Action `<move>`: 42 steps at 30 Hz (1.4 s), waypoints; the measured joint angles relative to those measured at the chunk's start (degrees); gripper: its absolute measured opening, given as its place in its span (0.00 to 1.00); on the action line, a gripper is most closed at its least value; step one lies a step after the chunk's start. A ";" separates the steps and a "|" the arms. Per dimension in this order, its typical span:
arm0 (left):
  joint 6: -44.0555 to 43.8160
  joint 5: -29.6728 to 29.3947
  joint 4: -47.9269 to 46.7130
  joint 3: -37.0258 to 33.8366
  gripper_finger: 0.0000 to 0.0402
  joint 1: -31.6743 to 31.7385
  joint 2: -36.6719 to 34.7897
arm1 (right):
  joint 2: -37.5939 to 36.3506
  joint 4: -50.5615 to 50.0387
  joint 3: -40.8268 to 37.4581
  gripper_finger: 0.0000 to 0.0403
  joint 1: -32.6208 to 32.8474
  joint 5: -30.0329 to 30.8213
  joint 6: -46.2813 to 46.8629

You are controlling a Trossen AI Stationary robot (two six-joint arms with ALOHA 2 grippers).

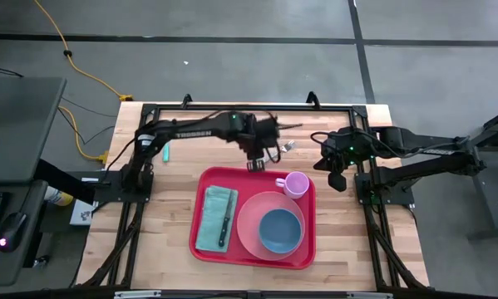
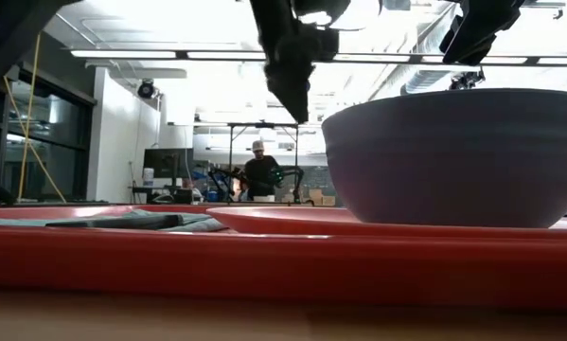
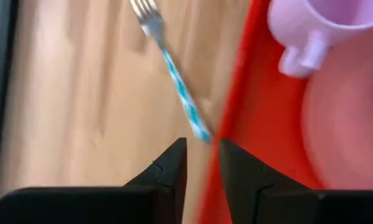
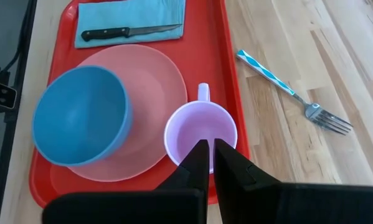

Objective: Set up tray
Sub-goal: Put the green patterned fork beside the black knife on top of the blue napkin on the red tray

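Red tray (image 1: 253,254) flat on the wooden table (image 1: 348,249), in the middle of the near half, long axis running left to right across the table, short sides facing the two arms' bases. On the left part of the tray, a folded teal napkin (image 1: 214,218) with a black-handled knife (image 1: 226,222) lying on it, blade pointing toward the far edge. On the right part, a round pink plate (image 1: 250,231) carrying a blue bowl (image 1: 279,231). At the far right corner of the tray, a lilac mug (image 1: 295,184), handle turned leftward.

Just past the tray's far rim, on bare wood, a fork (image 4: 293,93) with a blue-and-white striped handle, tines pointing away from the tray, handle end close to the rim.

Left gripper (image 1: 256,164) hanging over the far edge of the tray, near the fork's handle end, fingers (image 3: 170,171) slightly parted with nothing visibly between them. Right gripper (image 1: 335,178) just off the tray's right far corner, beside the mug, fingers (image 4: 233,165) pressed together, holding nothing.
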 joint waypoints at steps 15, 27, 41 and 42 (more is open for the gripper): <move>3.31 4.14 10.97 -0.04 0.76 7.70 10.41 | -0.02 -0.04 0.00 0.00 0.00 0.65 2.30; -1.30 5.17 16.75 -0.11 0.68 6.81 15.18 | -0.02 -0.02 0.00 0.00 0.00 1.33 3.23; -1.50 6.26 18.80 -0.07 0.71 6.54 17.63 | -0.02 0.00 0.00 0.00 -0.02 1.55 3.21; -1.50 6.20 18.93 -0.07 0.70 6.58 17.63 | -0.02 0.00 0.00 0.00 -0.02 1.55 3.20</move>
